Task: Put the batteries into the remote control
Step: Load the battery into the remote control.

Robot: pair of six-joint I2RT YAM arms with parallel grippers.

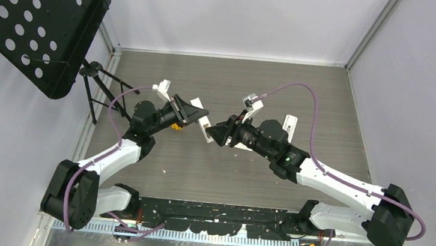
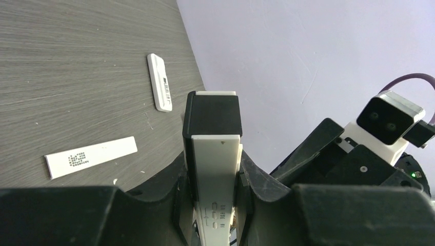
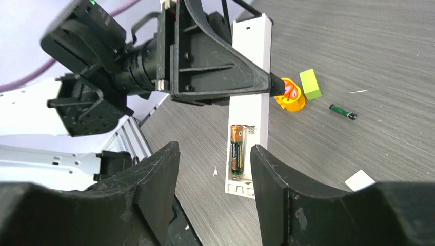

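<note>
Status: about a third done, by my read.

- The left gripper (image 1: 195,116) is clamped on the long white plastic remote control (image 3: 250,115). It holds it above the grey wood-grain table (image 1: 228,178) with the open battery bay facing the right arm.
- One seated battery (image 3: 236,149), a black cylinder with a copper top, is in the bay. The slot beside it looks empty.
- One loose battery (image 3: 342,111), a thin dark-green cylinder, lies on the table near the orange-and-green plastic toy (image 3: 292,92), well apart from the remote control.
- No view shows a third cell.
- The right gripper (image 3: 215,169) hovers just short of the bay with its fingers spread and nothing between them.

Left to do: fetch the loose battery, seat it, then fit the bay cover (slot count unclear, so I can't say whether a third cell is needed).

View differences:
- The right wrist view is the only one showing the bay and both cells. In the top view the loose cell is out of sight.
- The left wrist view shows the remote's back face and its black end cap (image 2: 213,115). It also shows a second small white remote (image 2: 160,82) and a flat white dot-printed strip (image 2: 91,156) on the table.
- A small white tile (image 3: 360,180) shows in the right wrist view only. It may be the cover, but I can't tell.
</note>
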